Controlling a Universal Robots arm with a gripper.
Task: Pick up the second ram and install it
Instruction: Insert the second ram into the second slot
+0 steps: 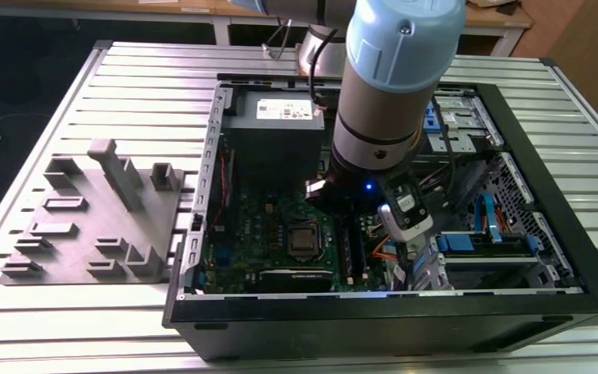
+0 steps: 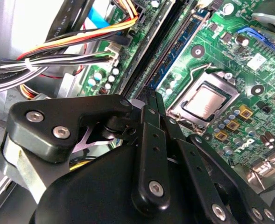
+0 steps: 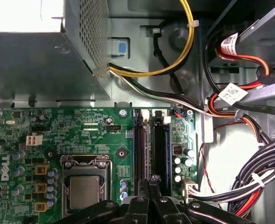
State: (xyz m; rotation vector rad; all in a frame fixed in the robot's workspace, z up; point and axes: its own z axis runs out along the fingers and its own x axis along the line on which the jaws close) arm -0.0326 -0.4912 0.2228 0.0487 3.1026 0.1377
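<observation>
My gripper [image 1: 332,212] reaches down into the open computer case, over the green motherboard [image 1: 268,226]. In both wrist views its fingers are shut, tips together [image 3: 151,183] [image 2: 149,95]. They sit at the near end of the long black slot rails [image 3: 139,149]. The second ram [image 3: 167,149] [image 2: 177,51], a thin dark blue strip, runs along the rails on edge. Nothing shows clamped between the fingers. I cannot tell whether the tips touch the strip. The arm's wrist hides that spot in the exterior view.
The processor socket [image 3: 83,189] lies beside the slots. Bundles of coloured cables [image 3: 240,186] hang on their other side. The grey power supply box [image 3: 39,60] stands beyond the board. A grey holder block [image 1: 96,214] lies on the table at the exterior view's left.
</observation>
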